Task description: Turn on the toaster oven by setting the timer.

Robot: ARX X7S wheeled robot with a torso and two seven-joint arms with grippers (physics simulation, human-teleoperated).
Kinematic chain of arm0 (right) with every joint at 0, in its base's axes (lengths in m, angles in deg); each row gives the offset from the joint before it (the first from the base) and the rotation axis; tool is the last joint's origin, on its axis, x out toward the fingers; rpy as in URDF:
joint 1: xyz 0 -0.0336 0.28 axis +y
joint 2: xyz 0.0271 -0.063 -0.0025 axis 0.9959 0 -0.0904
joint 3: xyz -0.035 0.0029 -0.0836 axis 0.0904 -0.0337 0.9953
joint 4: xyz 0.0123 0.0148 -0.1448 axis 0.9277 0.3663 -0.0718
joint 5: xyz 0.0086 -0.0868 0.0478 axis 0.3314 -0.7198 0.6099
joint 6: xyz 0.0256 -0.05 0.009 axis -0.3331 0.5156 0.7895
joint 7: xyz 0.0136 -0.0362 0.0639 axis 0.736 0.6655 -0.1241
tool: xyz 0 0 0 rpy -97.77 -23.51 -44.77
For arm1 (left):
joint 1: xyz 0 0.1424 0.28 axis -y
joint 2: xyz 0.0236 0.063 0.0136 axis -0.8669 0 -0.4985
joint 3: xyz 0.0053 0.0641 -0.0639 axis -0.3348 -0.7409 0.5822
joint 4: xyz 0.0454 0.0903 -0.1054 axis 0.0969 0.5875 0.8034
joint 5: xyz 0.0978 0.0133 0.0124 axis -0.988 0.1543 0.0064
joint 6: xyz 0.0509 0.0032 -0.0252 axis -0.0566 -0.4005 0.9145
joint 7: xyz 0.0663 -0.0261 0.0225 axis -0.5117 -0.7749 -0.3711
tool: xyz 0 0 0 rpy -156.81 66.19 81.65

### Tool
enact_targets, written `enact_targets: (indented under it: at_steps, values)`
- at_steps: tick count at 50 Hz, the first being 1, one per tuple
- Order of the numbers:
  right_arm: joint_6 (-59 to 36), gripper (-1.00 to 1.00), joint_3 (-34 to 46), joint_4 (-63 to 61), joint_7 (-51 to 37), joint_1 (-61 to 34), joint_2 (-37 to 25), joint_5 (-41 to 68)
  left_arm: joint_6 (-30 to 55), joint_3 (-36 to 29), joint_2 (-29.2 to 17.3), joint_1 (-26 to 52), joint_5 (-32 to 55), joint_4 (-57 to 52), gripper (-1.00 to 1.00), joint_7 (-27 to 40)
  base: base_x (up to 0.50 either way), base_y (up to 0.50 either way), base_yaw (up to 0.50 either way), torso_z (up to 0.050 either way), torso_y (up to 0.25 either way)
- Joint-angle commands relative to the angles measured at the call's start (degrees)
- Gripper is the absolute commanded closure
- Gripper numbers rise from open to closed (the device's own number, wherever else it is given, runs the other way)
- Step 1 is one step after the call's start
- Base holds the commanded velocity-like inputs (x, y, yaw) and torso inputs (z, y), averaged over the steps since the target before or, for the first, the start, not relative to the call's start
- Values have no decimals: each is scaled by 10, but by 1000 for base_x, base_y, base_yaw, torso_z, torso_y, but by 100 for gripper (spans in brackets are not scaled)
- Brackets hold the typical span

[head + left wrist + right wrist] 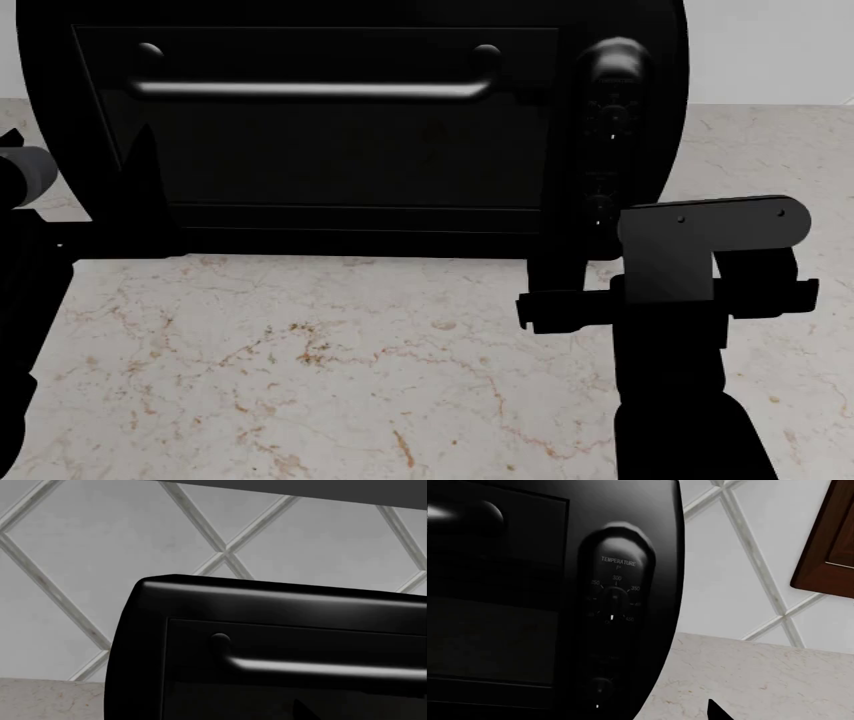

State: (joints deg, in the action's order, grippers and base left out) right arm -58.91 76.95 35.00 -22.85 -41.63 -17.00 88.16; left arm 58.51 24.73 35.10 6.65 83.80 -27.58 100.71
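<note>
The right gripper point(577, 285) hovers just before the knob column point(611, 130), apparently released and holding nothing. The toaster oven point(334, 130) stands at the far side of the marble counter point(307, 370). No knob is touched yet. Only the right wrist view reads the temperature dial point(614, 597); the left gripper's state cannot be told.

Right arm point(681, 400): black, boxy.
Right wrist plate point(707, 235): dark grey, rounded, small screws seen.
Left arm point(20, 180): black with a grey cylinder.
</note>
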Motion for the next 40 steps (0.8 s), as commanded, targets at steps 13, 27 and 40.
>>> enact_targets:
  at_steps: [13,27,40]
  values:
    - [53,-100,0,89,2,-16,7,2,-4,-5,-2,-2,7,1,-100,4,0,0,0,0,0]
    - [112,-100,7,205,16,-55,19,2,-4,-8,-5,2,10,1,-100,7,0,0,0,0,0]
    - [166,-100,14,314,24,-90,28,-3,-9,-11,-7,0,12,4,-100,7,0,0,0,0,0]
